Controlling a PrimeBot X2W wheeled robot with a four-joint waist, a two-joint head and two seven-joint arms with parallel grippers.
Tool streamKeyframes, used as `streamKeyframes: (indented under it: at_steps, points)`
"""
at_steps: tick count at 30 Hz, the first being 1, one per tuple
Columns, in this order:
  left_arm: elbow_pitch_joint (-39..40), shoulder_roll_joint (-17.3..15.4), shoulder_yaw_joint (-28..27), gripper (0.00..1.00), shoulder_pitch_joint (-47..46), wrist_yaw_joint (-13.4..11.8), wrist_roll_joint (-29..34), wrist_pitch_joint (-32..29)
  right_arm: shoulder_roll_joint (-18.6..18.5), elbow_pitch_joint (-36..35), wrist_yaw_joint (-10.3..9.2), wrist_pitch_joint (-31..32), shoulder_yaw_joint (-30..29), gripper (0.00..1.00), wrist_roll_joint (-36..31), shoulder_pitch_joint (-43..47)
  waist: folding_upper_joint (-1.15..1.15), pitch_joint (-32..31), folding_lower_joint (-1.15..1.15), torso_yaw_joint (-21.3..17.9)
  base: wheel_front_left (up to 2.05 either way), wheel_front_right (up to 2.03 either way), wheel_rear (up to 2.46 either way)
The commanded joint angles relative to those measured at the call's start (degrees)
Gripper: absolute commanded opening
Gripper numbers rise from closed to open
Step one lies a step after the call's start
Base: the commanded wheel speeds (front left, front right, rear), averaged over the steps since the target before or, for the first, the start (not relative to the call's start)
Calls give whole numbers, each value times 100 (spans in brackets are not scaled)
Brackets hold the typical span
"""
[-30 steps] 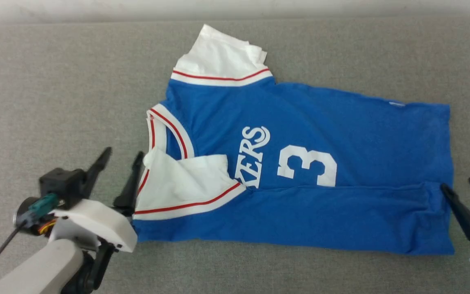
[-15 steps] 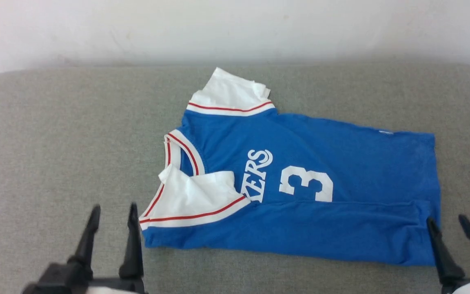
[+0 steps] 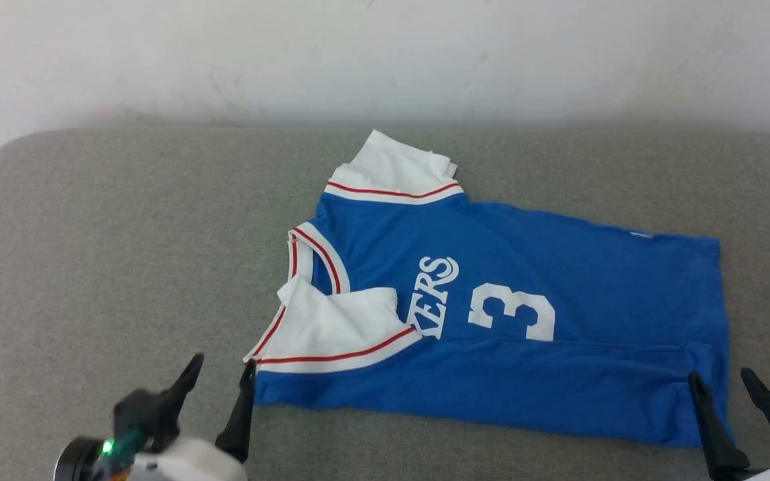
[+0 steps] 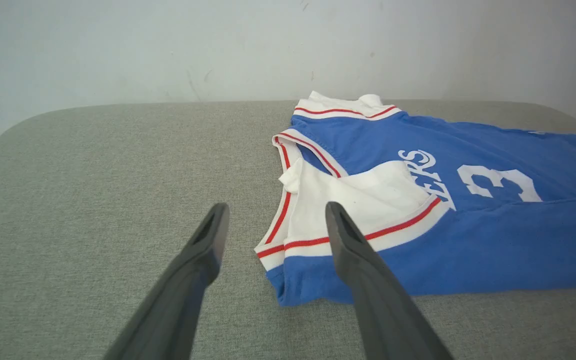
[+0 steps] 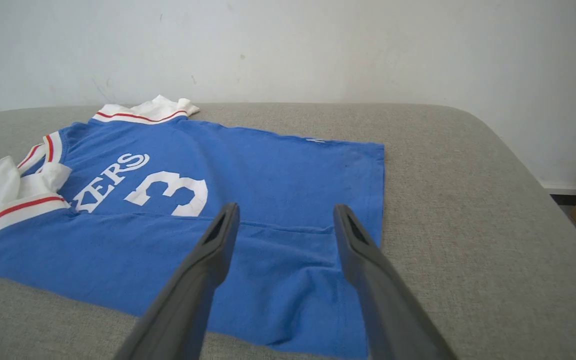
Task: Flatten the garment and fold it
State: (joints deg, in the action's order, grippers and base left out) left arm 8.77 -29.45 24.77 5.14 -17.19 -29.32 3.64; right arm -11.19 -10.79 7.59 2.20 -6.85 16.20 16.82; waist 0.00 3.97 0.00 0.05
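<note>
Two grippers wait at the bottom edge of the head view, each spread wide with nothing between its fingers. The left gripper is at lower left, just beside the collar-end near corner of the shirt. The right gripper is at lower right, at the hem-end near corner.

The shirt lies across the centre and right of the frame on a grey cushion, collar to the left and hem to the right. Its near long side is already turned over up to the foot of the number 3, with the near sleeve resting on top. The far sleeve pokes out at upper centre, slightly rumpled.

The step in hand is probably pinching both near corners for another lengthwise fold. To do it well, each gripper should catch every layer at its corner, and both should lift level and travel together. That keeps the doubled edge straight and stops the loose near sleeve slipping out.
</note>
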Motion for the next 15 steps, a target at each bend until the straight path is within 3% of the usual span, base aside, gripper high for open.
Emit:
streamKeyframes:
  at_steps: [1, 8, 15]
  points:
    - [-33, -31, 36, 100, -176, 43, 2, -85, -27, -33, -10, 18, 23, 100, 4, -31, 0, 72, 0, 6, 0, 0, 0]
    - [-451, -20, 356, 100, -987, 365, -189, -1205, -125, 39, -10, 46, 163, 100, 120, -185, 0, 515, 0, -38, 0, 0, 0]
    - [-784, 127, 447, 100, -1207, 219, -372, -1853, -240, 188, -10, 56, 228, 100, 200, -344, 0, 803, 0, -144, 0, 0, 0]
